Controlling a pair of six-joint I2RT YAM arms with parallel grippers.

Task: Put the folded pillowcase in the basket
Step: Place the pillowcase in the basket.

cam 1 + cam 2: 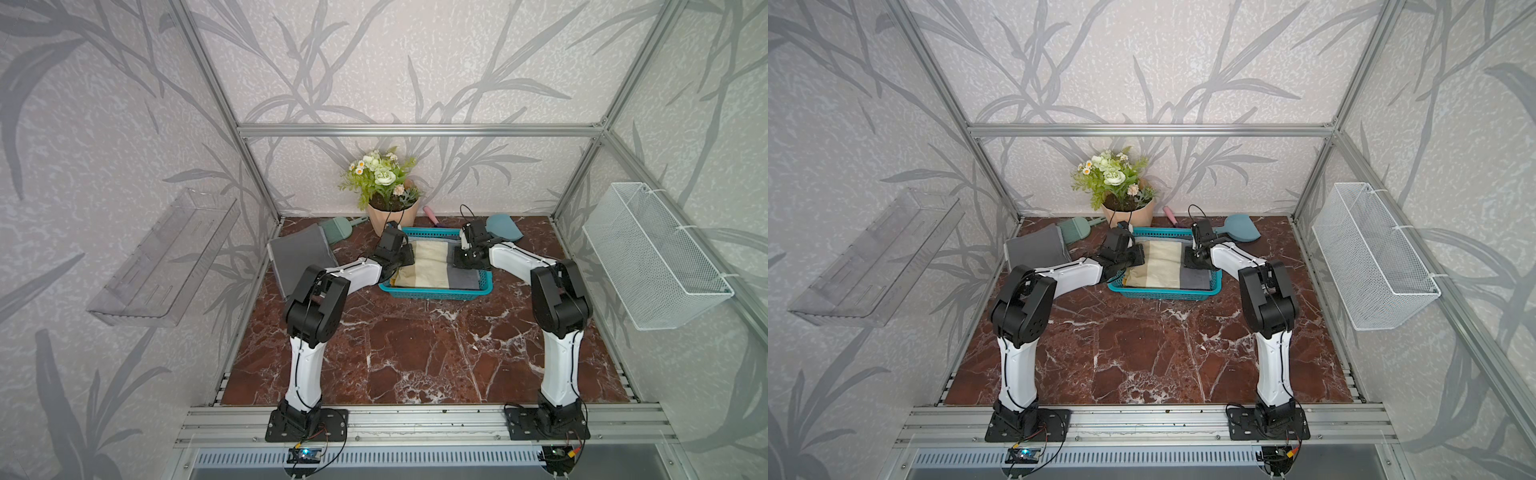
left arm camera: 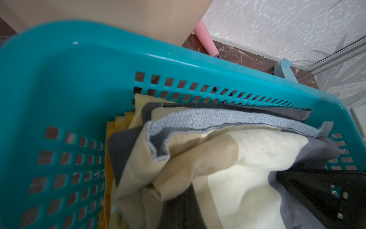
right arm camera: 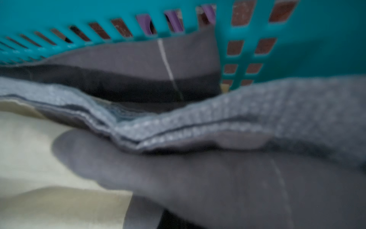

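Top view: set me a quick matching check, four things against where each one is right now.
Things: 1 pillowcase; 2 flower pot; 3 white wire basket; 4 clear shelf.
Places: A hung on the right wall; B behind the turquoise basket, at the back wall; C on the left wall; D inside the turquoise basket.
Pairs: 1-D, 2-B, 3-A, 4-C.

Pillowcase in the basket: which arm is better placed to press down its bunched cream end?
Probably left: the left gripper sits at the cream end of the pillowcase; the right gripper is at its grey end.
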